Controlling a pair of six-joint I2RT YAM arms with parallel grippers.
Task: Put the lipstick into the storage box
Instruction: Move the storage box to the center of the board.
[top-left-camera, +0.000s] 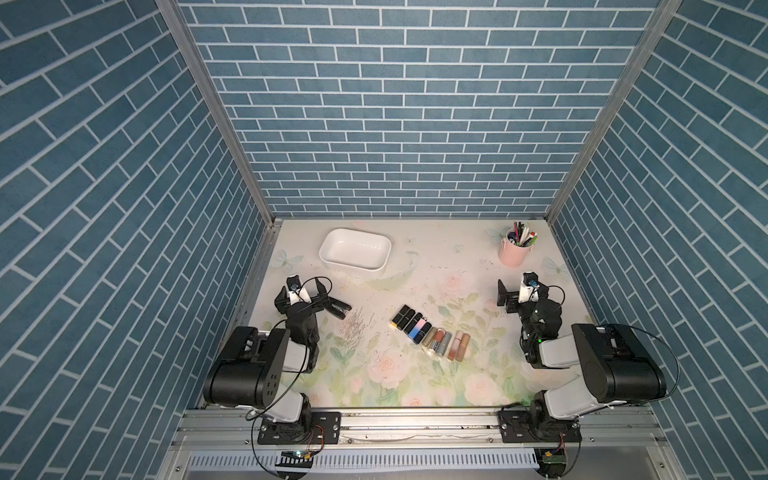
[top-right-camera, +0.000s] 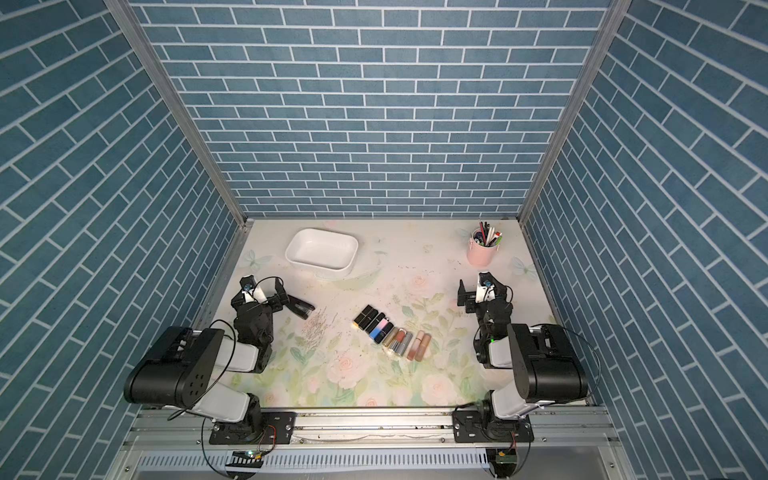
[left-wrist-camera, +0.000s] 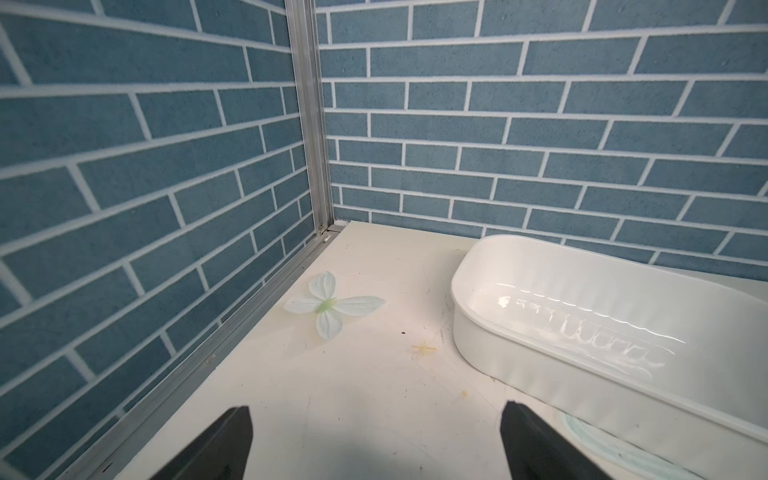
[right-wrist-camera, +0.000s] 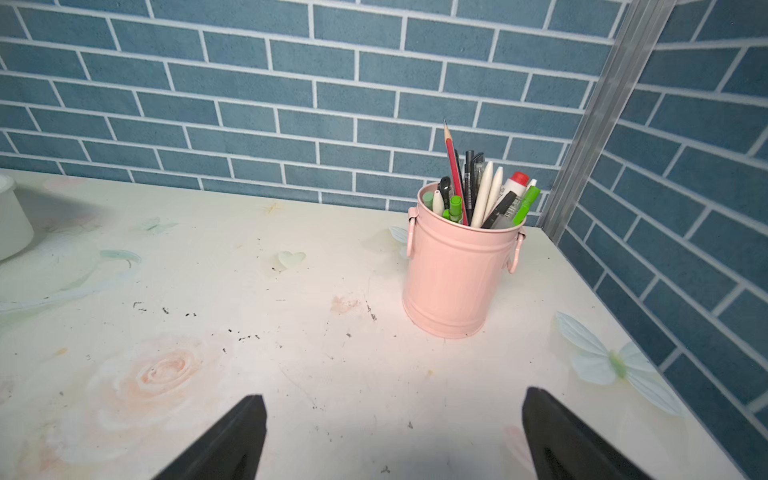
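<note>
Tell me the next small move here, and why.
Probably swing the left gripper over the black lipstick at the end of the row nearest it. That gripper is open and empty, the box holds nothing yet, and it sits on the box's side of the table, so the carry afterwards looks short.
</note>
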